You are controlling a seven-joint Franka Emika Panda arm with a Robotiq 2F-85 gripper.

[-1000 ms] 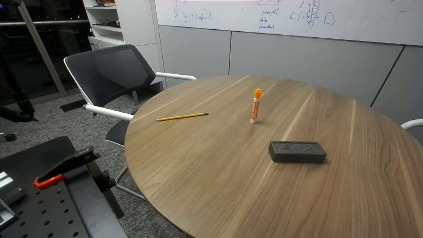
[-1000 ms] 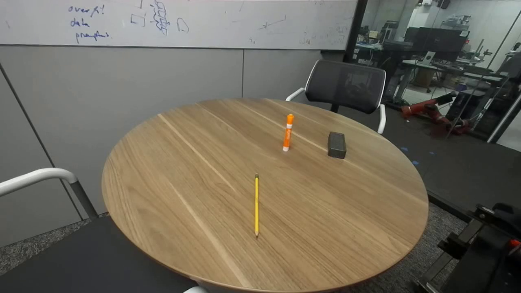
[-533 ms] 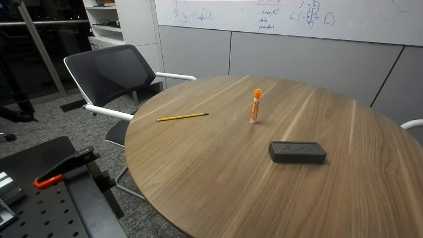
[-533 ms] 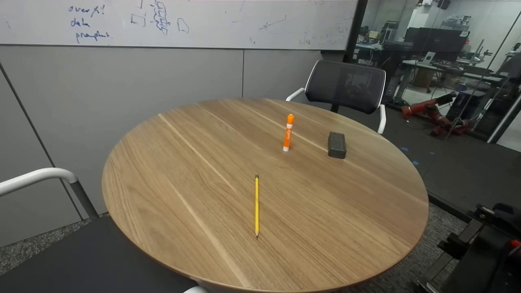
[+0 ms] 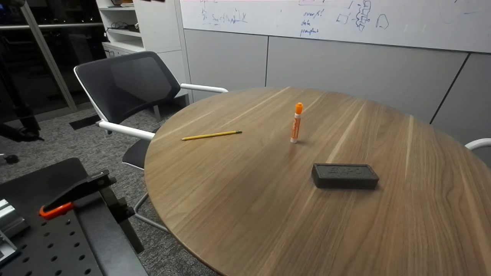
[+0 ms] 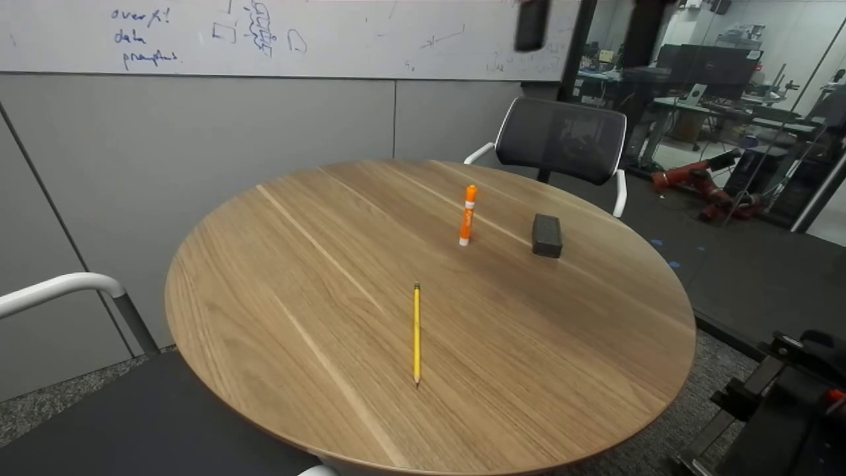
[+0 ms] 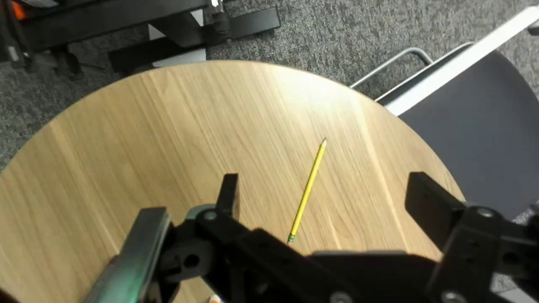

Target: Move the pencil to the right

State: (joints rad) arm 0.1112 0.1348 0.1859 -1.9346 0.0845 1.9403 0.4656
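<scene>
The pencil is long, thin and yellow with a green band at one end. It lies flat on the round wooden table, seen in both exterior views [image 5: 211,135] [image 6: 417,334] and in the wrist view [image 7: 308,187]. My gripper [image 7: 324,183] is open and empty, high above the table. In the wrist view the pencil shows between the spread fingers, nearer the left one, with its eraser end partly behind the gripper body. A dark finger [image 6: 532,26] shows at the top edge of an exterior view.
An orange marker [image 5: 296,123] [image 6: 468,215] stands upright on the wooden table [image 6: 297,297]. A black eraser block [image 5: 345,176] [image 6: 546,235] lies near it. Chairs [image 5: 126,84] [image 6: 562,139] stand at the table's edge. A black perforated stand [image 5: 57,237] is beside the table.
The gripper has come down into the top edge of both exterior views, and its shadow has spread on the table. The pencil, marker and block have not moved.
</scene>
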